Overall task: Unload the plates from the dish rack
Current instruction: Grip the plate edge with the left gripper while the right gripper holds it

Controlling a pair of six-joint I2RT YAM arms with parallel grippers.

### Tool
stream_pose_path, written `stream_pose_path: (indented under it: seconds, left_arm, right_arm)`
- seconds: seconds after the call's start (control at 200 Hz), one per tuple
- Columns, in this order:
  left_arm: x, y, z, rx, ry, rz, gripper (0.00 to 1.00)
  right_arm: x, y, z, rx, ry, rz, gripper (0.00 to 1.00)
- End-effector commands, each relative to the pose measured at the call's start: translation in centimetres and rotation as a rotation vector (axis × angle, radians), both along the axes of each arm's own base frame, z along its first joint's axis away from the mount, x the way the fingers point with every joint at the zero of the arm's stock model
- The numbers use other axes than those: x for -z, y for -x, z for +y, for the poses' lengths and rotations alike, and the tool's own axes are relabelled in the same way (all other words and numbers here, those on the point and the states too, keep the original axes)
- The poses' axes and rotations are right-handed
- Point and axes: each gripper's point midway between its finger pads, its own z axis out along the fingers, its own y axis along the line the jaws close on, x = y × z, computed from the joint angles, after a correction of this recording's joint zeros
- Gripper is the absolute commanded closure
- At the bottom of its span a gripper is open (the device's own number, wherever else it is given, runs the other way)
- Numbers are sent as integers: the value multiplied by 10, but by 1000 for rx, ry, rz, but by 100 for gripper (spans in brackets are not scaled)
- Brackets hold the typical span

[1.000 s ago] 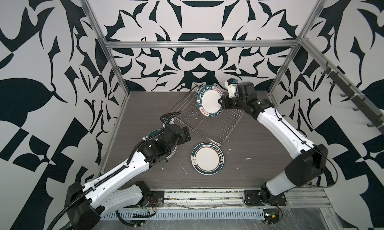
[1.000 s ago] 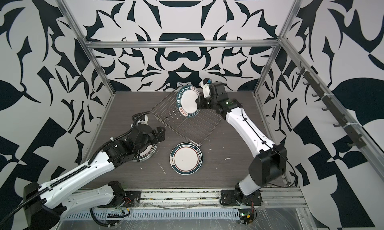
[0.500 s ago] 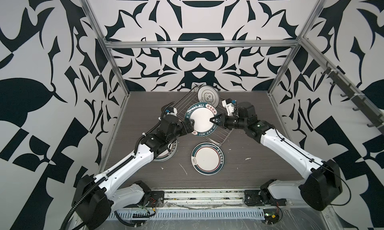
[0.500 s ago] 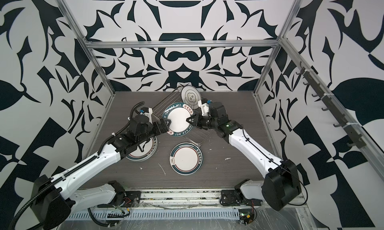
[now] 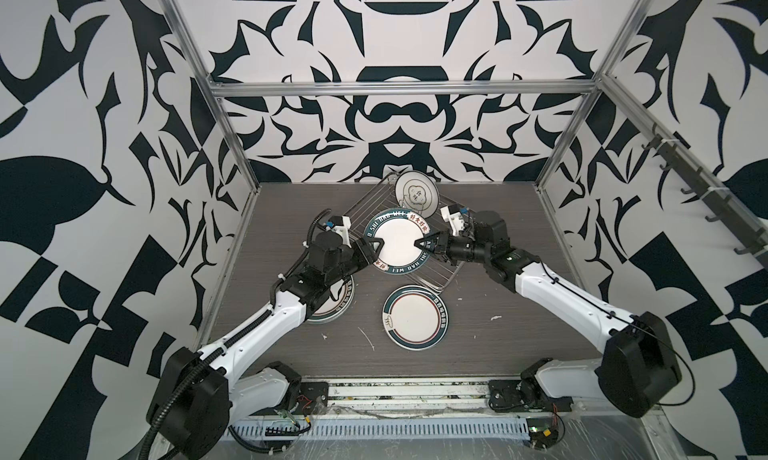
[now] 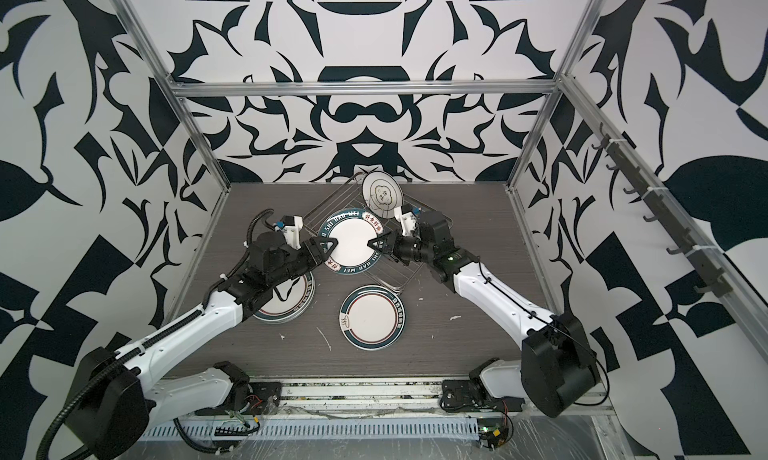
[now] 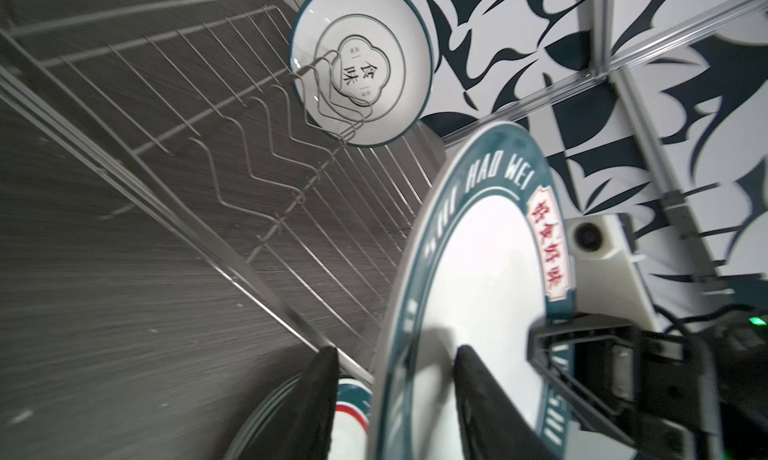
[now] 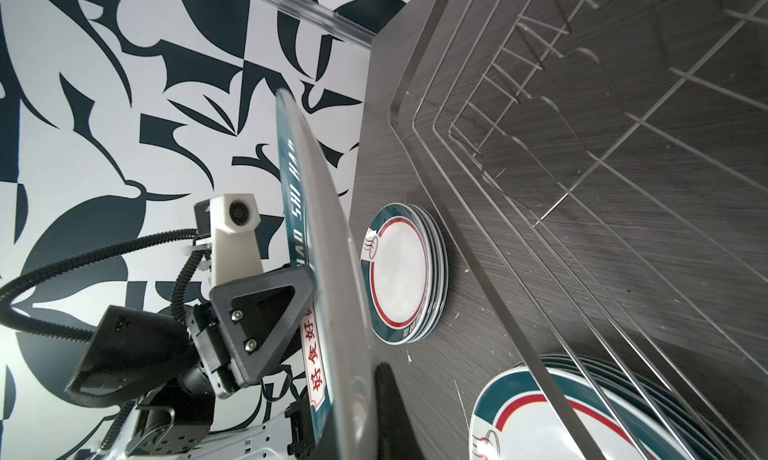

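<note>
A handover is judged in hand: the large teal-rimmed plate (image 5: 397, 246) is held above the dish rack (image 5: 370, 208), mid-frame, clamped at its rim by the right gripper (image 5: 417, 243). The opposite rim is straddled by the left gripper (image 5: 375, 246); whether it is gripped cannot be told. Next, release by the right is called for, then clearance over the rack's edge toward the lower-left stack (image 5: 334, 306); bare tabletop (image 5: 519, 333) lies lower right.

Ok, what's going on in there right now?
A large white teal-rimmed plate hangs above the silver wire dish rack. The right gripper is shut on one edge; the left gripper straddles the opposite edge, grip unclear. One smaller white plate stands in the rack; two plate stacks lie on the dark wood-grain table.
</note>
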Motion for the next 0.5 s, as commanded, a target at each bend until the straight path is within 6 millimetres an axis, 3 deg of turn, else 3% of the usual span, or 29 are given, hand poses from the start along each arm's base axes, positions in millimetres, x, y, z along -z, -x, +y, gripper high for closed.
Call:
stream_pose_path:
  seconds: [0.0,0.14,0.2,0.295,0.365,0.43,0.495]
  left_arm:
    - [-10,8,-12,81,79,-14,66]
    - [-13,16,-20,137,126,-5,88]
    - [-11,18,-19,140,126,12,100]
    - [-3,23,-14,126,110,49,100]
    - [0,27,-9,117,97,75,100]
    - [2,34,-3,109,85,107,100]
    - [4,45,4,105,60,144,100]
  right_arm:
    - [-40,6,15,-74,-121,-119,100]
    - [-30,7,19,-89,-116,-96,100]
    - [-28,8,20,-91,-115,-92,94]
    - [-25,8,21,-92,-111,-89,86]
    - [-21,8,19,-87,-90,-83,74]
    - [-15,8,13,-66,-22,-89,60]
    - [-8,9,2,-38,89,-98,54]
